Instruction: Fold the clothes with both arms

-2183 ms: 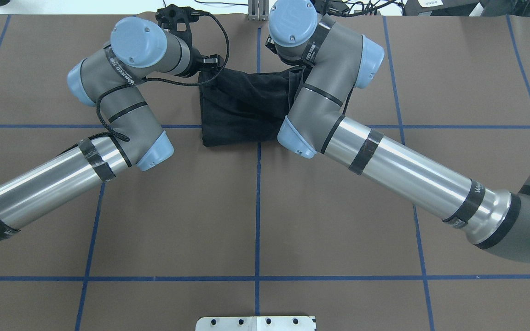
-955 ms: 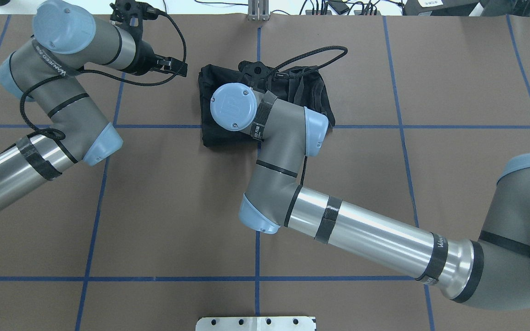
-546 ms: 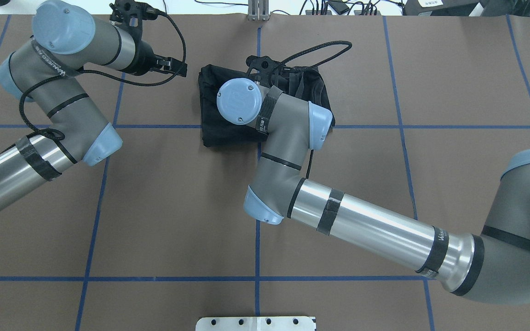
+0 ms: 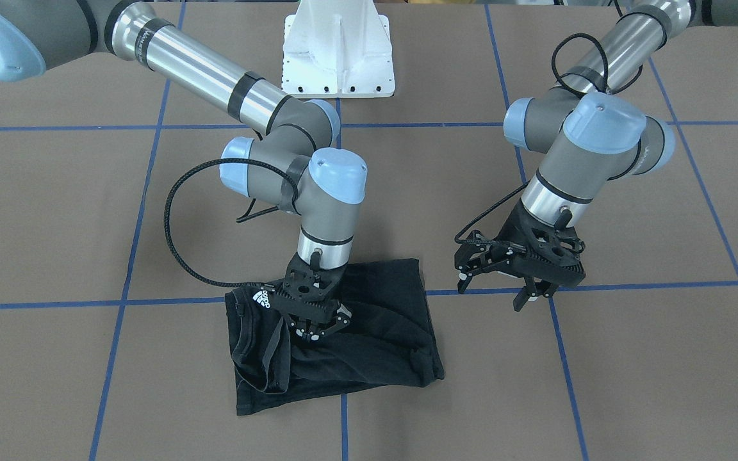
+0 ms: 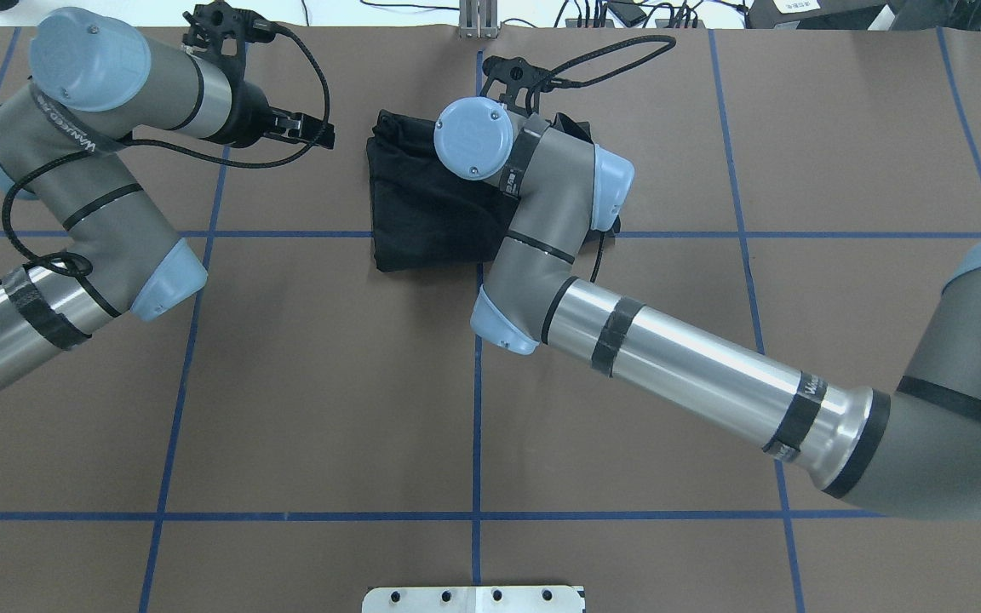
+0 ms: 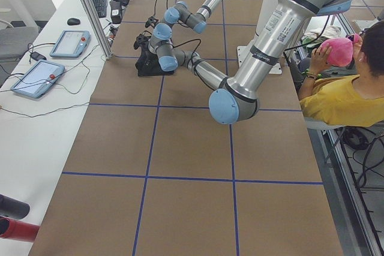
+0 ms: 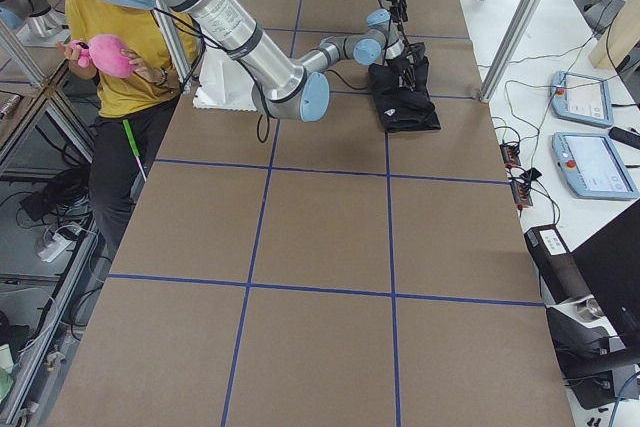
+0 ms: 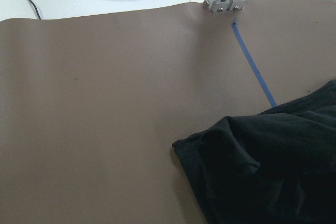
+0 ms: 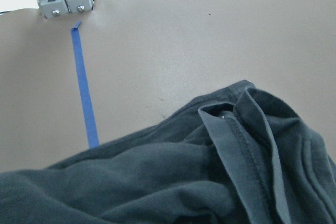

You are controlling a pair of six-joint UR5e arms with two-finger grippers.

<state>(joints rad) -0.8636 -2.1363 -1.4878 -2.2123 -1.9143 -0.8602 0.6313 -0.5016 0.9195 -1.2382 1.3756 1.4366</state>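
The black T-shirt (image 4: 375,333) lies folded into a rumpled rectangle on the brown table, with its small white logo (image 4: 260,296) at one corner. It also shows in the overhead view (image 5: 422,204) and in both wrist views (image 8: 273,171) (image 9: 184,182). My right gripper (image 4: 318,330) points down onto the shirt near the collar end. Its fingers are shut at the cloth. My left gripper (image 4: 497,288) hangs open and empty above bare table beside the shirt, and it shows in the overhead view (image 5: 307,130). The orbit graphic is hidden.
The white mounting pedestal (image 4: 338,51) stands at the robot's side. An aluminium post (image 5: 475,19) stands at the table's far edge close to the shirt. Blue tape lines cross the table. A person in yellow (image 6: 342,88) sits beside the table. Tablets (image 7: 590,162) lie on a side bench.
Both grippers were at the shirt's far edge. The left arm pulled away to the left. The right arm swung over the shirt, then shifted toward its far right part. The shirt lies wider.
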